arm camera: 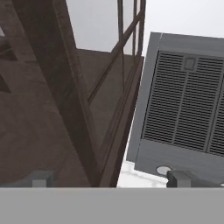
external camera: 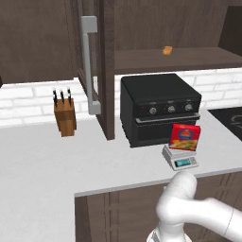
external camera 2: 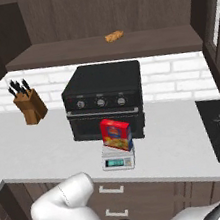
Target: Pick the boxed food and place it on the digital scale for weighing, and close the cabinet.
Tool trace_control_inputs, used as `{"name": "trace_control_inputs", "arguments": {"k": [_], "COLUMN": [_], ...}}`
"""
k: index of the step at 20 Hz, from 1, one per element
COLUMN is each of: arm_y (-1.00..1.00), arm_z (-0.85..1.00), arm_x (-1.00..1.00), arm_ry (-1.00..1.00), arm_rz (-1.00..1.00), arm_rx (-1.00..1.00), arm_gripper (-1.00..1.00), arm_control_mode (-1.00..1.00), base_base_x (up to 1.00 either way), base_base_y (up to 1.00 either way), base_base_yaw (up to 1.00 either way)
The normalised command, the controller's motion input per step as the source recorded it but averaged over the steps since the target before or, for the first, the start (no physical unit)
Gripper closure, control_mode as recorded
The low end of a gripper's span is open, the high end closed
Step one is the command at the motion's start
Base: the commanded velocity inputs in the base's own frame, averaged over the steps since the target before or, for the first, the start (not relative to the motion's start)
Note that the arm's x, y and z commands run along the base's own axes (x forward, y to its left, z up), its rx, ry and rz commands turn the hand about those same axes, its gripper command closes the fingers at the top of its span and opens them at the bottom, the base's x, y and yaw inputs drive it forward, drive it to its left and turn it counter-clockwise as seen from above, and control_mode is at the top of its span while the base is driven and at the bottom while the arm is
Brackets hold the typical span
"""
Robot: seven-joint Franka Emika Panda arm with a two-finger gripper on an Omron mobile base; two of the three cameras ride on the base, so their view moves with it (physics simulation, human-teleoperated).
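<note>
1. Status: the boxed food (external camera: 185, 137) stands upright on the digital scale (external camera: 180, 158), on the bench (external camera: 47, 160) just in front of the black oven (external camera: 158, 106). The placing step appears complete; the step in hand is judged to be closing the cabinet.
2. The cabinet door (external camera: 97, 66) stands open, swung out over the bench edge-on to the left base camera, with its grey bar handle (external camera: 89, 64) facing left.
3. In the hand view the two fingers (arm camera: 179, 178) stand wide apart and hold nothing. Between them, and just beyond them, rises a dark-brown glass-panelled door frame (arm camera: 78, 109). Beyond the right finger lies a grey louvred hood (arm camera: 183, 105). This frame belongs to the open cabinet door next to the stove.
4. Recommended: set one finger flat against the door's face near its free edge, not on the glass, and push along the hinge arc.
5. Caution: keep the sweep above the boxed food and knife block (external camera: 65, 116); an unsteady push could topple either.
</note>
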Motion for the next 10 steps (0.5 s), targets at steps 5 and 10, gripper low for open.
{"name": "trace_control_inputs", "arguments": {"k": [5, 10], "arm_y": [-0.14, 0.18], "arm_z": [0.40, 0.66], "arm_x": [0.00, -0.06], "arm_ry": [0.00, -0.11], "arm_rz": [0.00, 0.04], "arm_rx": [0.01, -0.02], "arm_gripper": [-1.00, -1.00], "arm_control_mode": [-1.00, -1.00], "base_base_x": [0.00, 0.00], "base_base_y": [0.00, 0.00], "base_base_yaw": [0.00, 0.00]}}
